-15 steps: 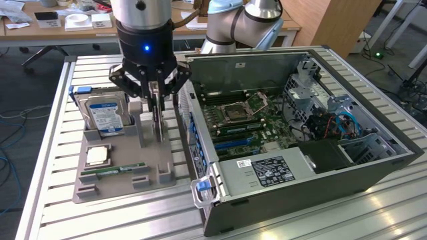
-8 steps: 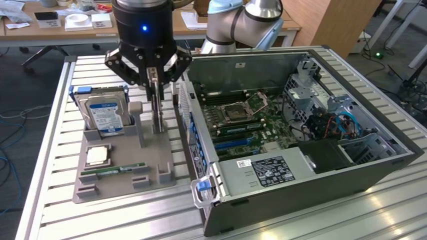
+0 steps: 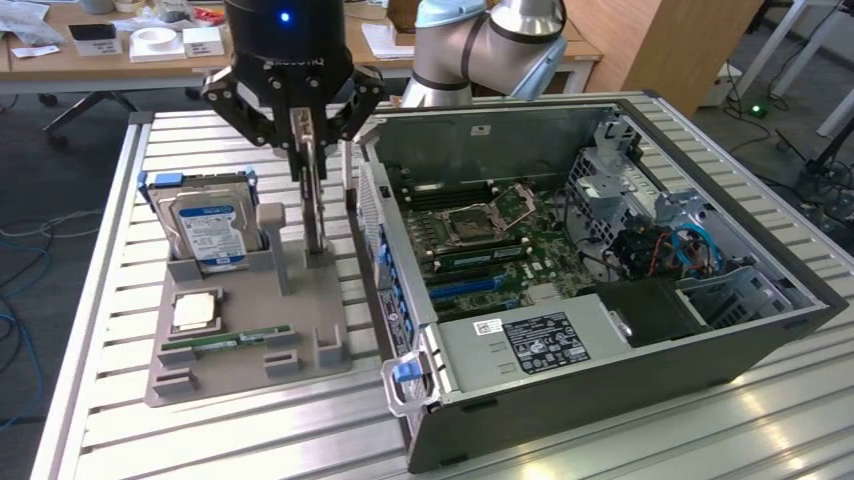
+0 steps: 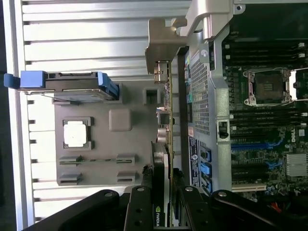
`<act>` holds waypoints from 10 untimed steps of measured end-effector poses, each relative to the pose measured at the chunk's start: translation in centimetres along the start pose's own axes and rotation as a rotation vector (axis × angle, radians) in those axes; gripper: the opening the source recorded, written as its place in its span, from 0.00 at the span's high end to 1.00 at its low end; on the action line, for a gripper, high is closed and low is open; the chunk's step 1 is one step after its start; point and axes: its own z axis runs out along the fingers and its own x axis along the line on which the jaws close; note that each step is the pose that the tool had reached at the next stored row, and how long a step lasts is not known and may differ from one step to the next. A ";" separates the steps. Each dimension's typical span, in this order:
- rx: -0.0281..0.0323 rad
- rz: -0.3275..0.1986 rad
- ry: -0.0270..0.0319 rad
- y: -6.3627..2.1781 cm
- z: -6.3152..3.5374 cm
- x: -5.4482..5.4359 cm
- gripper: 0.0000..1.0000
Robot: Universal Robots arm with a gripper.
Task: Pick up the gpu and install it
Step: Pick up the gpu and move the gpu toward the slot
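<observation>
**Claw** (image 3: 312, 143): narrowed. Its fingers (image 4: 143, 204) are set against the two flat faces of the graphics card (image 3: 315, 210), which is gripped at its upper edge.

**Graphics card:** a thin dark board, stood on edge and upright. It is placed at the side of the grey tray (image 3: 254, 305) nearest the computer case (image 3: 601, 400). Its lower edge is seen at the tray's slot; whether it is lifted clear cannot be told. A silvery bracket (image 4: 162, 43) is fixed at one end.

**Handling, as judged:** light, stiff and fragile. Bare circuitry and edge contacts are best left untouched. The flat faces along the long edge are judged the safest hold, as the bracket is thin and smooth. Twisting is to be avoided.

**Also on the tray, on the side away from the case:**
- hard drive (image 3: 211, 230), stood on edge
- processor chip (image 3: 196, 312), laid flat
- memory stick (image 3: 227, 343), laid in a groove

**Beside the tray:** the case, laid open, with its board exposed.
</observation>
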 end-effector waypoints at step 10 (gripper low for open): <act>-0.0020 0.000 0.0002 0.06 -0.90 0.0 0.73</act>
